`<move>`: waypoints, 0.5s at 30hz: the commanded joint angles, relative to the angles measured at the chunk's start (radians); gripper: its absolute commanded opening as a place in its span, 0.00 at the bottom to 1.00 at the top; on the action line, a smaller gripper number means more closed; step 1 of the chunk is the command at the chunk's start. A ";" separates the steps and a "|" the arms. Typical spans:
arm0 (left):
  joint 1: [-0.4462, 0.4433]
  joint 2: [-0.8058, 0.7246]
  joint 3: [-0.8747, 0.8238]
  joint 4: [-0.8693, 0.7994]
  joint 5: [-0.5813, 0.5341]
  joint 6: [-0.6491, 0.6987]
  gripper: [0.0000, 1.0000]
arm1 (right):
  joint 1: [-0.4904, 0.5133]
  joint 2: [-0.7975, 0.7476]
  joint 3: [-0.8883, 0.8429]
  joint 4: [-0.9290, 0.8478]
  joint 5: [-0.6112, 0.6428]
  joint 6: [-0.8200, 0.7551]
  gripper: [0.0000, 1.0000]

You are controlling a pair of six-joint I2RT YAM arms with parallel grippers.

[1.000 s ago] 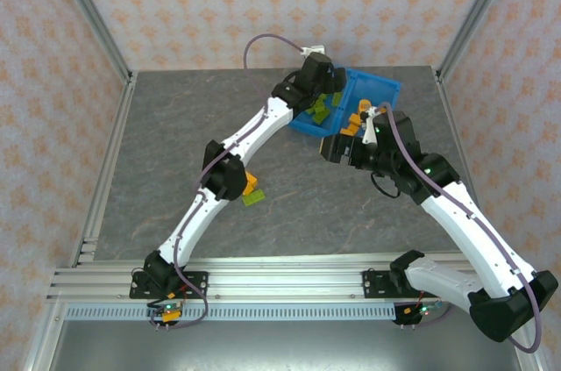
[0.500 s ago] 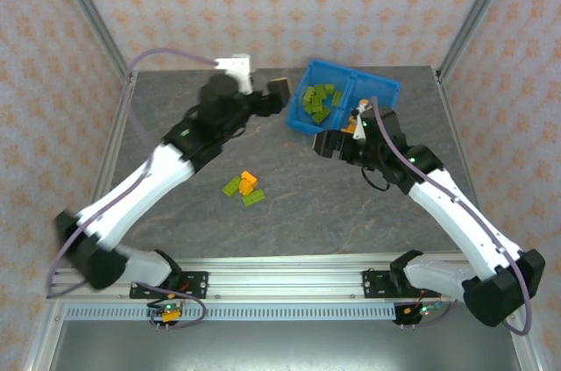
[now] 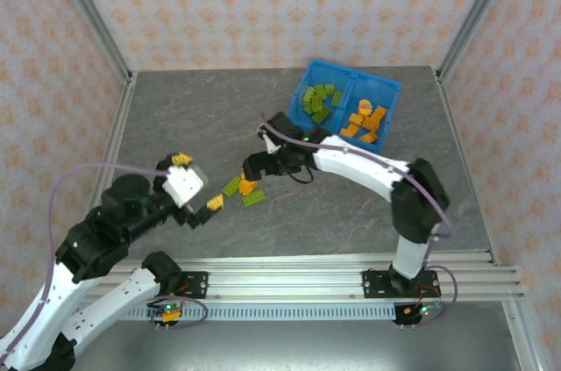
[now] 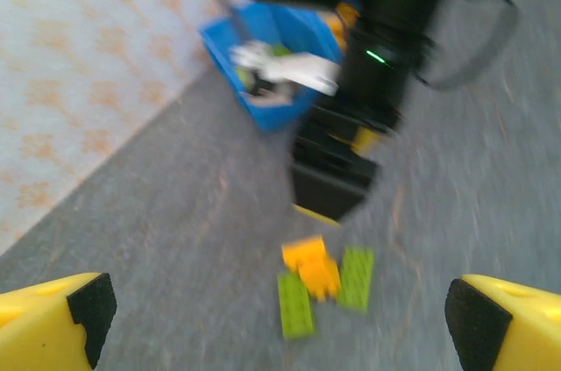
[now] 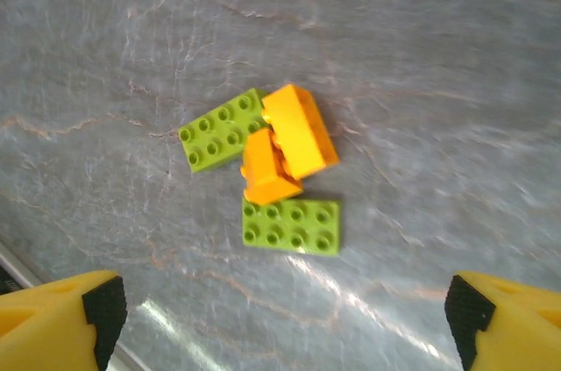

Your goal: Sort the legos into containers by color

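Observation:
Two lime green legos (image 5: 219,130) (image 5: 291,224) and two orange ones (image 5: 298,130) (image 5: 267,169) lie in a tight cluster on the grey table. My right gripper (image 5: 280,323) hangs open just above this cluster (image 3: 245,189), nothing between its fingers. To the cluster's left, my left gripper (image 3: 198,181) stands open and empty, facing the same pile (image 4: 313,266) with the right gripper (image 4: 337,178) beyond it. The blue bin (image 3: 355,74) sits at the back right, with green legos (image 3: 317,103) in its left container and orange legos (image 3: 366,118) in its right.
Metal frame posts stand at the table's back corners and a rail runs along the near edge (image 3: 280,279). The right arm (image 3: 359,165) stretches from its base across the table's middle to the pile. Patterned walls close in the table.
Both grippers have left the bin. The left arm swung back to the near left and faces the pile. The right arm reached left and now hovers over the loose legos.

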 commanded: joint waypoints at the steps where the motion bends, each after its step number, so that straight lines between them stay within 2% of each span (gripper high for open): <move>1: -0.002 -0.076 -0.105 -0.111 0.095 0.210 1.00 | 0.000 0.116 0.093 -0.029 -0.009 -0.020 0.91; 5: -0.002 -0.141 -0.210 -0.048 0.192 0.278 1.00 | -0.002 0.241 0.178 -0.020 0.027 0.000 0.88; 11: -0.002 -0.102 -0.225 -0.048 0.206 0.292 1.00 | -0.002 0.362 0.245 0.004 0.012 0.042 0.83; 15: -0.002 -0.095 -0.232 -0.039 0.205 0.296 1.00 | -0.002 0.381 0.251 -0.002 0.096 0.073 0.69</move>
